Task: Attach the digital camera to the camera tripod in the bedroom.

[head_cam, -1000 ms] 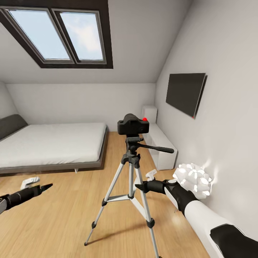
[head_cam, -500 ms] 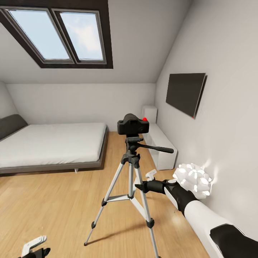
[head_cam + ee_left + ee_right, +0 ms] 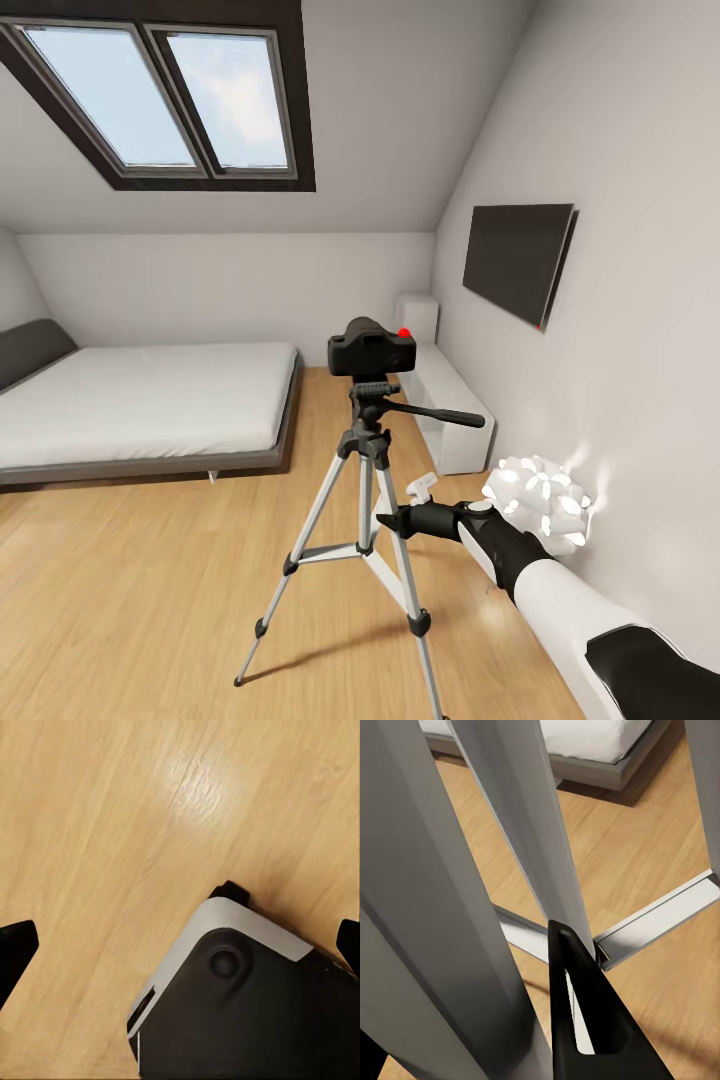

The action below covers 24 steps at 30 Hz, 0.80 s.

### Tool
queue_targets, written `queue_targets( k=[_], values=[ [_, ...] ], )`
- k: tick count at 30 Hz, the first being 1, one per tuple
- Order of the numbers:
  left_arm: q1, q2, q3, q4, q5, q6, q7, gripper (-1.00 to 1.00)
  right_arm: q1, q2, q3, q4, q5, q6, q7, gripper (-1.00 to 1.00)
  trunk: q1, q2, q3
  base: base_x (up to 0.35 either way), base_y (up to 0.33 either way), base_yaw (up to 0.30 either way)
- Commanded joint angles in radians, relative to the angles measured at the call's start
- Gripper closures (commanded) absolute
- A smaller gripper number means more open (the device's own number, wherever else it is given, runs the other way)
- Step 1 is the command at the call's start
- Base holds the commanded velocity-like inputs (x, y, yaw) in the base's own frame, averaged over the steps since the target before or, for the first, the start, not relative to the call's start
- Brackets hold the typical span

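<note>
1. Sitting mounted on the black head of the camera tripod (image 3: 366,500): the digital camera (image 3: 372,351), black and boxy, with its red dot showing on top, at the middle of the head view.
2. Standing upright on the light wood floor (image 3: 150,590) of the bedroom, three silver legs spread, with a long black handle sticking out from the head toward the right wall.
3. Reaching in from the lower right of the head view: the right arm, white and black, with the right gripper (image 3: 415,500) just beside the tripod's legs, at about the height of the lower braces.
4. Looking through the right wrist view at thick grey tripod legs (image 3: 521,832) very close by, with one black fingertip (image 3: 585,1020) in front of them; cannot tell whether those fingers are apart or together.
5. Hanging over bare wood floor in the left wrist view: the left gripper (image 3: 180,945), its two dark fingertips (image 3: 15,945) spread far apart at opposite edges with nothing between them, above the black-and-white robot base (image 3: 247,1005).
6. Lying low to the left, well apart from the tripod: a grey-and-white bed (image 3: 140,400).
7. Standing against the right wall behind the tripod: a low white cabinet (image 3: 450,400), with a dark flat screen (image 3: 515,260) hanging above it.
8. Glowing near the right arm at the foot of that wall: a white ball lamp (image 3: 540,500).
9. Sitting in the sloped ceiling overhead: a dark-framed skylight (image 3: 170,95) showing blue sky.
</note>
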Motion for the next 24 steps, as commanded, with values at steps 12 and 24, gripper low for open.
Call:
queue_targets(
  k=[12, 24],
  values=[
    [0.061, -0.036, -0.008, 0.0, 0.179, -0.009, 0.018, -1.0, -0.001, -0.001, 0.002, -0.003, -0.013, 0.009, -0.005, 1.0, 0.001, -0.002, -0.002, 0.0, 0.0, 0.0],
    [0.065, -0.046, -0.008, 0.0, 0.197, -0.013, 0.016, -1.0, -0.001, 0.0, 0.004, -0.003, -0.003, 0.01, -0.009, 1.0, 0.001, -0.002, -0.002, 0.0, 0.0, 0.0]
  ],
)
